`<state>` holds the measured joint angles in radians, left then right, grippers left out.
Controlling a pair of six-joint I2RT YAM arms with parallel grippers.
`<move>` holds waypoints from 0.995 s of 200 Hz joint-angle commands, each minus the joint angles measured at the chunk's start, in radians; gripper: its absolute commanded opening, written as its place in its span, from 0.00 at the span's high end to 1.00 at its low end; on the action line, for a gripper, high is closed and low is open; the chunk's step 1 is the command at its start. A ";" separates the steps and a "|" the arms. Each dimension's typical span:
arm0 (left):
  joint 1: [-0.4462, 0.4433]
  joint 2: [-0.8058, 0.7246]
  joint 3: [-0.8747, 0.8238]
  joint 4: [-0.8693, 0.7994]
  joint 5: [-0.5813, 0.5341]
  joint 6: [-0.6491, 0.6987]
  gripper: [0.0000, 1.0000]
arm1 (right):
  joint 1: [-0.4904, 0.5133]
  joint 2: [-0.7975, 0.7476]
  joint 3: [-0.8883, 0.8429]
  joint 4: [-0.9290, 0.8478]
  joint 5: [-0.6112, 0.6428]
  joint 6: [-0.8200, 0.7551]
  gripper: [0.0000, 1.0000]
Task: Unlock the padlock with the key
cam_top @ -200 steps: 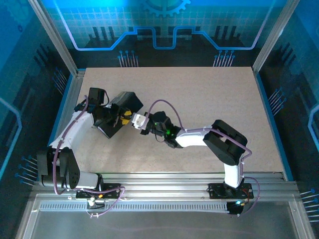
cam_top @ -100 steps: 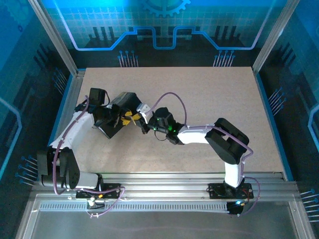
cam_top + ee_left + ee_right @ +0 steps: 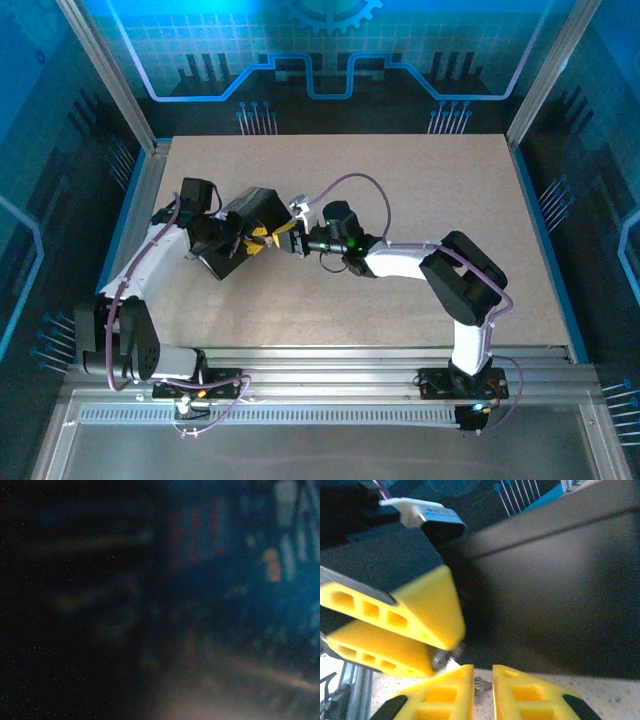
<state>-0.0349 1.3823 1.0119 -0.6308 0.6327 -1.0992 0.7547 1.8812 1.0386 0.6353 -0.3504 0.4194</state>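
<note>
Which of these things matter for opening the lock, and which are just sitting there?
In the job: small grey metal piece, probably the padlock, pinched by the left yellow-fingered end effector; silvery sliver, probably the key, at the right end effector's tips.
Lying about: large dark box; speckled beige table.

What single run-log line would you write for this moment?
left claw: pinching metal piece | right claw: narrow gap between fingers, tips just beside that piece

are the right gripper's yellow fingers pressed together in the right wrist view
No, the right gripper shows a narrow gap between its yellow fingers.
</note>
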 commanded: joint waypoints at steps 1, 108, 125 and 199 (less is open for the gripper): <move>0.007 0.003 -0.018 -0.079 0.141 -0.023 1.00 | -0.033 -0.032 -0.027 -0.002 -0.043 0.040 0.80; 0.015 -0.005 -0.012 -0.075 0.142 -0.024 1.00 | -0.021 0.025 0.011 0.062 -0.248 0.122 0.65; 0.015 -0.005 -0.009 -0.074 0.145 -0.023 1.00 | -0.016 0.036 0.029 0.053 -0.244 0.122 0.65; 0.016 -0.018 -0.022 -0.064 0.153 -0.026 1.00 | -0.008 0.085 0.116 0.008 -0.244 0.133 0.92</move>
<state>-0.0231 1.3769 1.0119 -0.6384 0.6518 -1.0920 0.7326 1.9423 1.1183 0.6498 -0.5735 0.5476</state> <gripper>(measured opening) 0.290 0.104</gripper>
